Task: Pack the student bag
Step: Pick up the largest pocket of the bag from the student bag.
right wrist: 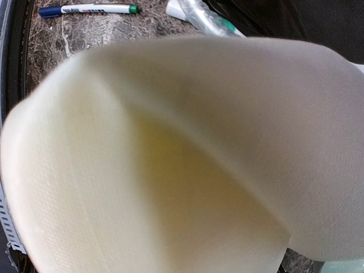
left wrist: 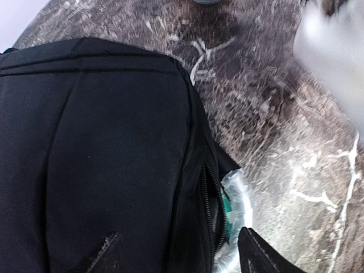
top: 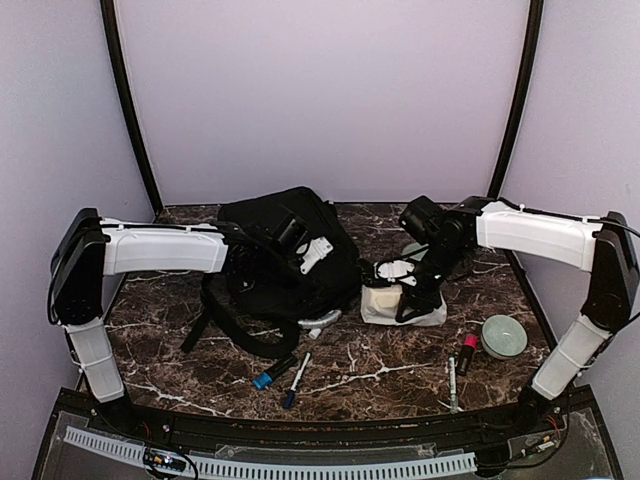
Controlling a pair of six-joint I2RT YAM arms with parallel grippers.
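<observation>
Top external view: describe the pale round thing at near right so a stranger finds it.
Follow the marble table to its near right corner. A pale green disc lies there beside a red-capped marker. Unlike that thin marker, it is round.

The black student bag [left wrist: 96, 148] is filling the left of the frame, lying on the dark marbled counter [left wrist: 273, 114]. Its side zipper [left wrist: 207, 199] is gaping slightly, and a clear plastic packet [left wrist: 238, 196] with a green patch is lying right against it. The two dark fingers [left wrist: 259, 257] are hanging spread apart, one over the bag, one over the counter. A blurred white object [left wrist: 335, 51] is sitting upper right.
</observation>
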